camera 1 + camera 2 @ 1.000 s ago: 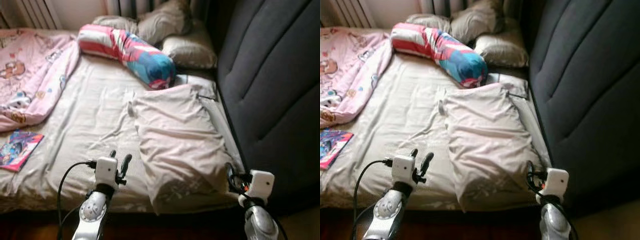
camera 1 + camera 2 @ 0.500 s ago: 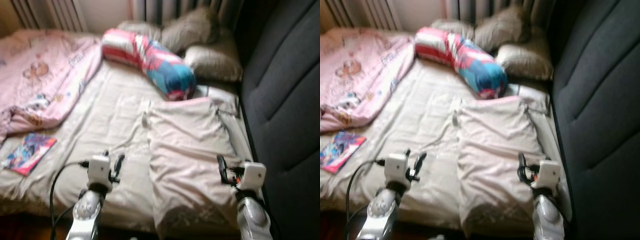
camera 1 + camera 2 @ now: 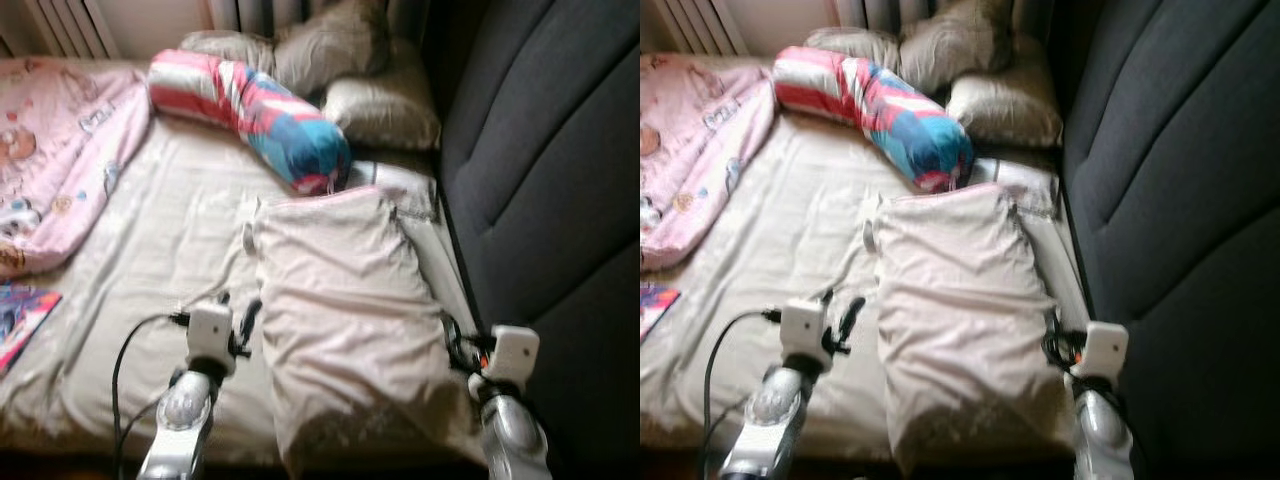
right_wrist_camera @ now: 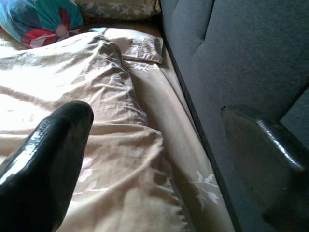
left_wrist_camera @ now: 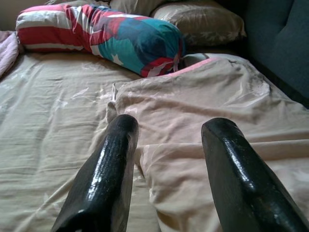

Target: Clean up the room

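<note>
A large beige pillow [image 3: 340, 300] lies on the bed near its front edge. My left gripper [image 3: 237, 308] is open just off the pillow's left edge; in the left wrist view its fingers [image 5: 116, 159] frame that edge [image 5: 159, 164]. My right gripper [image 3: 452, 335] is open at the pillow's right side, between the pillow [image 4: 72, 159] and the dark panel [image 4: 241, 58]. Neither gripper holds anything. A striped red, white and blue bolster [image 3: 250, 110] lies behind the pillow.
A pink printed blanket [image 3: 50, 170] is bunched at the bed's left. A colourful book [image 3: 20, 320] lies at the left edge. A thin booklet [image 4: 142, 48] sits by the dark upholstered panel [image 3: 540, 170]. Three grey-brown pillows [image 3: 380, 105] lie at the head.
The camera swung left, then back right. My left gripper now sits closer to the beige pillow's left edge. Both grippers stay open and the pillow has not moved.
</note>
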`<state>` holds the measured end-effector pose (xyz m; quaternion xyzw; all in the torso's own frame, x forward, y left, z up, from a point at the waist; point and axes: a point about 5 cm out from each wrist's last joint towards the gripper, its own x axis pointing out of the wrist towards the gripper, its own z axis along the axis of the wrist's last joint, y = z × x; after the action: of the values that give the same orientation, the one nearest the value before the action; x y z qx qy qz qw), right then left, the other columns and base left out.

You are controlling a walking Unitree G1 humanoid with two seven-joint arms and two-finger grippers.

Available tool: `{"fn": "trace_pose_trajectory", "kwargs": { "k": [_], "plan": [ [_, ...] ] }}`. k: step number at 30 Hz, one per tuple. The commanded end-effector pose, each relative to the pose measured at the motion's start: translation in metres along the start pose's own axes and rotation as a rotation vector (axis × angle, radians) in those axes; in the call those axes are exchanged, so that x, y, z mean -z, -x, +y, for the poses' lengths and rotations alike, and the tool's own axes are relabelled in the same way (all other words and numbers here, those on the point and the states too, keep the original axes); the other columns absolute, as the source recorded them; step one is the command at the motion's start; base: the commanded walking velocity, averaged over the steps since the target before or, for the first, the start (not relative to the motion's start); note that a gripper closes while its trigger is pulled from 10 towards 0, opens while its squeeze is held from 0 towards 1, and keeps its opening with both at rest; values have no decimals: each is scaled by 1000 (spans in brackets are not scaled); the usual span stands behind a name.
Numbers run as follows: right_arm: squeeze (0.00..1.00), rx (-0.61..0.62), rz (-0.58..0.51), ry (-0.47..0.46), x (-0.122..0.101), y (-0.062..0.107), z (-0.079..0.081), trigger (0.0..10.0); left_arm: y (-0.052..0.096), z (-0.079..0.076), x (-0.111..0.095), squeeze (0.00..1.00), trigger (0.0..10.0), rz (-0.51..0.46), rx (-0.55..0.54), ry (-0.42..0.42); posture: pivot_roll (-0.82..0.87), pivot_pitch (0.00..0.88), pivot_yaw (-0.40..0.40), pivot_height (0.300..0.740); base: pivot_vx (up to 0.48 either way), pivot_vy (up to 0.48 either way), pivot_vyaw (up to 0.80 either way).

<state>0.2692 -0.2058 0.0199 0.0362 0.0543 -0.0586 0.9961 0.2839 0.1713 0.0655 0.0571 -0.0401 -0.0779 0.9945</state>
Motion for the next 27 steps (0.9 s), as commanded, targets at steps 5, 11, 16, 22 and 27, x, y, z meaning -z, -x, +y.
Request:
{"fn": "trace_pose_trajectory", "kwargs": {
  "k": [5, 11, 16, 22, 27],
  "plan": [
    [0, 12, 27, -7, 5, 2, -3, 10000, -1, 0, -2, 0, 10000, 2, -5, 13, 85, 182, -64, 740, 0, 0, 0],
    [0, 18, 32, -3, 6, 3, -5, 10000, 2, -2, 1, 0, 10000, 10, -6, 16, 81, 190, -66, 740, 0, 0, 0],
    [0, 15, 36, 0, 6, 3, -5, 10000, 2, -3, 2, 0, 10000, 22, -5, 20, 83, 196, -70, 740, -64, 0, 0],
    [0, 12, 35, 1, 6, 3, -4, 10000, 2, -4, 2, 0, 10000, 22, -2, 19, 82, 197, -72, 740, -341, 0, 0],
    [0, 10, 37, 1, 6, 3, -3, 10000, 2, -4, 3, 0, 10000, 31, -1, 17, 83, 200, -73, 740, 0, 0, 0]
  ]
}}
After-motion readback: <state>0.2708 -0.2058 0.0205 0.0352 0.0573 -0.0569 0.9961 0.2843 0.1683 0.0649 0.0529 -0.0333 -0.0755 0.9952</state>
